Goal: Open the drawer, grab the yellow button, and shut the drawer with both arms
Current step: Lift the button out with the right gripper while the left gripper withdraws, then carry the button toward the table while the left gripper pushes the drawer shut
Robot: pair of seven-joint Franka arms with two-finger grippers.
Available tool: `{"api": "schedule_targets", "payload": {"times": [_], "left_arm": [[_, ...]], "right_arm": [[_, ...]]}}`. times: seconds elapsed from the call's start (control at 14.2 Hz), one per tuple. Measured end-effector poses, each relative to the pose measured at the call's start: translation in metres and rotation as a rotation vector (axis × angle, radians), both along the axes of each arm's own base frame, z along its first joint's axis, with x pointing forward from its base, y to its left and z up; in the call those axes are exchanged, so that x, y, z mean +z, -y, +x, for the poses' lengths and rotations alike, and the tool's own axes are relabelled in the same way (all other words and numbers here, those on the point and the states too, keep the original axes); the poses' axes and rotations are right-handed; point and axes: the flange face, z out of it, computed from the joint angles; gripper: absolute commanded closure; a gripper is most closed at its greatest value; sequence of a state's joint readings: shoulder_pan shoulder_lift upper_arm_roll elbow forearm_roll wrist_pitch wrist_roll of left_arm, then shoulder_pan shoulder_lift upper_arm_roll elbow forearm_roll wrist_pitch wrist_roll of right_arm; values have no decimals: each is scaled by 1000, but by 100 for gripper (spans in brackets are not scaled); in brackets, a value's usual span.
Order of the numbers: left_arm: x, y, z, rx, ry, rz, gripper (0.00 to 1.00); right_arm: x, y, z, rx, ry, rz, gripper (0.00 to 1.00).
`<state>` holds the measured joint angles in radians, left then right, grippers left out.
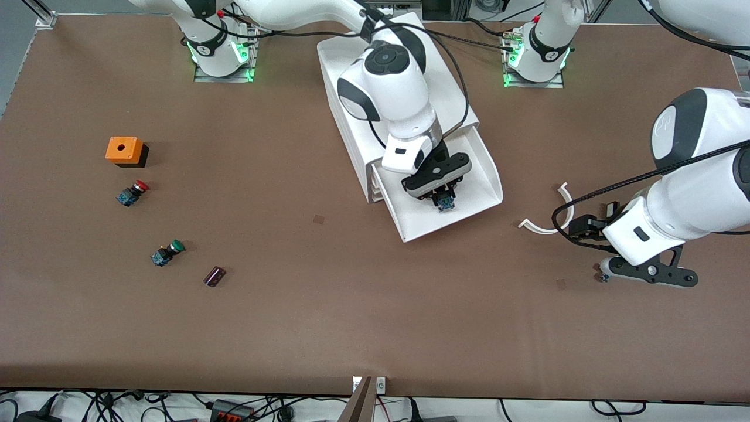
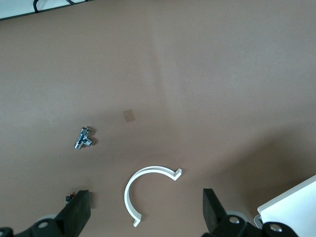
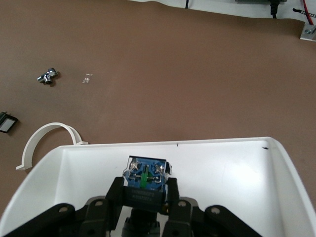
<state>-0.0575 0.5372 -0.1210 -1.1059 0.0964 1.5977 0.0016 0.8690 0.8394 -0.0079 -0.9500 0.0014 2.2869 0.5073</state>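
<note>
The top drawer stands pulled out of the white cabinet, toward the front camera. My right gripper reaches down into it and is shut on the button. In the right wrist view the fingers clamp the button's black collar, and its blue base points away over the drawer's white floor. The cap is hidden. My left gripper waits open and empty over the table near the left arm's end, its fingers wide apart.
A white C-shaped clip lies beside the drawer and shows between the left fingers. A T-shaped metal fitting lies near it. Toward the right arm's end lie an orange box, a red-capped button, a green-capped button and a small dark part.
</note>
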Motion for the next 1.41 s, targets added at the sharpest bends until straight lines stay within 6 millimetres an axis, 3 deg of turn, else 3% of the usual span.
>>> {"api": "schedule_targets", "payload": {"times": [0.14, 0.28, 0.49, 0.77, 0.98, 1.2, 1.41], "left_arm": [[0, 0, 0, 0, 0, 0, 0], [0, 0, 0, 2, 0, 0, 0], [0, 4, 0, 77, 4, 2, 0], [-1, 20, -3, 263, -13, -52, 0], [-13, 53, -2, 425, -16, -97, 0], [-42, 104, -2, 534, 26, -121, 0], [-75, 140, -8, 574, 24, -126, 0]], "right_arm": [[24, 4, 0, -5, -5, -7, 100], [49, 22, 7, -29, -23, -36, 100], [83, 77, 39, -110, -61, -79, 100], [98, 143, 77, -211, -109, -142, 100], [91, 189, 103, -278, -161, -184, 100], [63, 243, 129, -307, -247, -260, 100], [30, 291, 148, -341, -330, -292, 100]]}}
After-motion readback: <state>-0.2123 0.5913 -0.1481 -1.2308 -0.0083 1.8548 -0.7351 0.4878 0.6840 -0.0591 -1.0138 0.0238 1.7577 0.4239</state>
